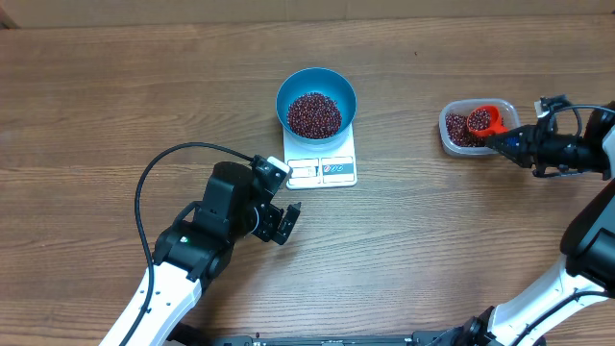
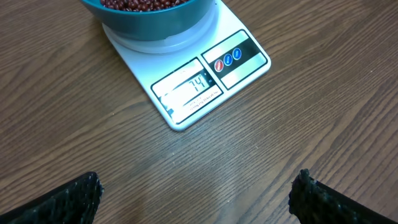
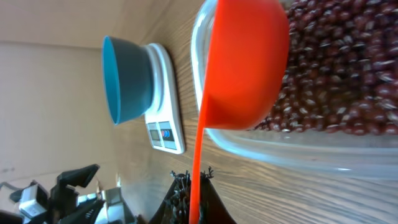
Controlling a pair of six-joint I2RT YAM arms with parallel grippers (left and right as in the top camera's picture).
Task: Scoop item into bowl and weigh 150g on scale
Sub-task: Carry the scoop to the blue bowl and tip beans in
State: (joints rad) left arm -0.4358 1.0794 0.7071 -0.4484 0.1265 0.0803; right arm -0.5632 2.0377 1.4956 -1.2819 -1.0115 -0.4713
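R gripper [image 1: 506, 142]: jaws clamped on the handle of the round red plastic scoop [image 1: 486, 119]. I hold the cup level over the clear plastic tub [image 1: 445, 131] so its load of small dark red-brown beans [image 1: 478, 117] doesn't spill. More beans sit in the deep round blue plastic bowl [image 1: 348, 96], centred on the flat white rectangular scale [image 1: 322, 171] so all the wt registers. L gripper [image 1: 285, 223]: jaws wide apart, holding nothing, parked just beside the scale w/ its cam on the display [image 2: 189, 87], which reads 74. Approx half done, I reckon; this load goes to the bowl next.
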